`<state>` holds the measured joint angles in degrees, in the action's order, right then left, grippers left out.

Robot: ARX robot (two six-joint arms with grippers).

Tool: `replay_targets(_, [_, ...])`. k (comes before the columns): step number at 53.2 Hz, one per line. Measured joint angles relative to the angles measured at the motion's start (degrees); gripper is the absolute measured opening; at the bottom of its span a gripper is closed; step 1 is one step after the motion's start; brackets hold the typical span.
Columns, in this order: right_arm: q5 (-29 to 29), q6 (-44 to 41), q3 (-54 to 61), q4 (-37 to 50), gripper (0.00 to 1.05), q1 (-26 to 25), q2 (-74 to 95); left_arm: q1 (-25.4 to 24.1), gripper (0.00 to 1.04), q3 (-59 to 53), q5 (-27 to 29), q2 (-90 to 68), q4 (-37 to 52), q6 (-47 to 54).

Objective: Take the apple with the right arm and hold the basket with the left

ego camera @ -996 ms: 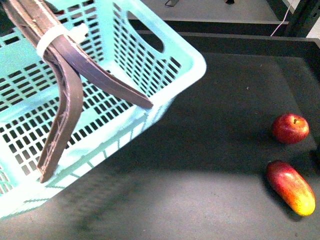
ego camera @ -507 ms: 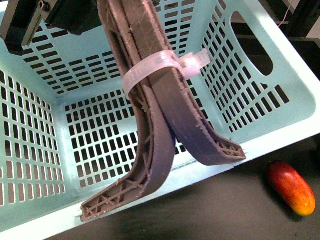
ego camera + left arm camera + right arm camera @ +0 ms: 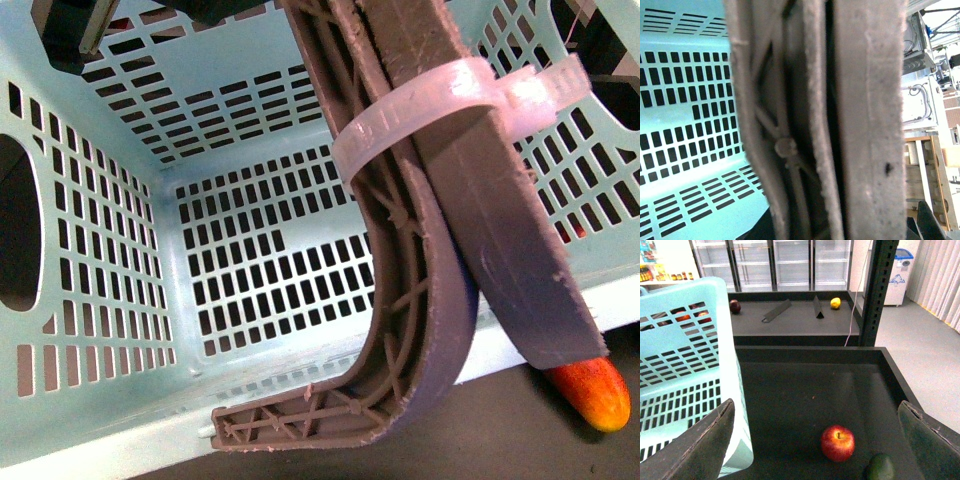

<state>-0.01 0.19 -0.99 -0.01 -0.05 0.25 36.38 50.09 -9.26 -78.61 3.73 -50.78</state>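
The turquoise basket (image 3: 250, 270) fills the front view, and its brown handles (image 3: 440, 230), bound by a white zip tie (image 3: 430, 115), hang across it. My left gripper is shut on the handles (image 3: 840, 120); its dark fingertips show on either side of them at the bottom of the left wrist view. The red apple (image 3: 837, 442) sits on the black shelf floor, and the front view does not show it clearly. My right gripper (image 3: 815, 452) is open and empty above the shelf. The apple lies between the lines of its two fingers (image 3: 705, 450), apart from both. The basket's wall (image 3: 685, 365) stands beside one finger.
A red-and-yellow mango-like fruit (image 3: 592, 392) lies by the basket's corner. A dark green fruit (image 3: 881, 467) sits close to the apple. The shelf has raised black walls (image 3: 892, 375) and a dark post (image 3: 877, 290). A farther shelf holds a yellow fruit (image 3: 835, 303).
The basket has swung right and closer to the front camera, now filling the view and covering the spot where the apple showed. The mango-like fruit is half hidden behind it.
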Motion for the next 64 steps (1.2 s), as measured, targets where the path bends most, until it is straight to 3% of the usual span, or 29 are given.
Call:
replay_targets(15, [-0.7,0.0,-0.2,-0.8,0.96,-0.2,0.6,0.0,0.14,0.0,0.5,0.0,0.0,0.0])
replay_targets(21, [-9.3,0.2,-7.4,-17.9,0.96,-4.8,12.3,0.0,0.14,0.0,0.4,0.0,0.0,0.0])
replay_targets(23, [-11.5,0.0,-8.5,-19.9,0.96,-7.6,18.0,0.1,0.14,0.0,0.1,0.1,0.0,0.2])
replay_targets(32, [-15.9,-1.9,-10.1,-11.4,0.96,-15.7,33.0,0.1,0.14,0.0,0.1,0.1,0.0,0.0])
replay_targets(38, [-16.1,-5.1,-13.6,0.5,0.96,-19.4,49.2,0.1,0.14,0.0,0.2,0.1,0.0,0.1])
replay_targets(52, [-14.3,-11.3,-21.7,18.9,0.96,-20.2,77.5,0.1,0.14,0.0,0.3,0.1,0.0,0.2])
replay_targets(64, [-11.0,-16.4,-29.0,23.3,0.96,-18.9,95.8,0.1,0.14,0.0,0.2,0.1,0.0,0.2])
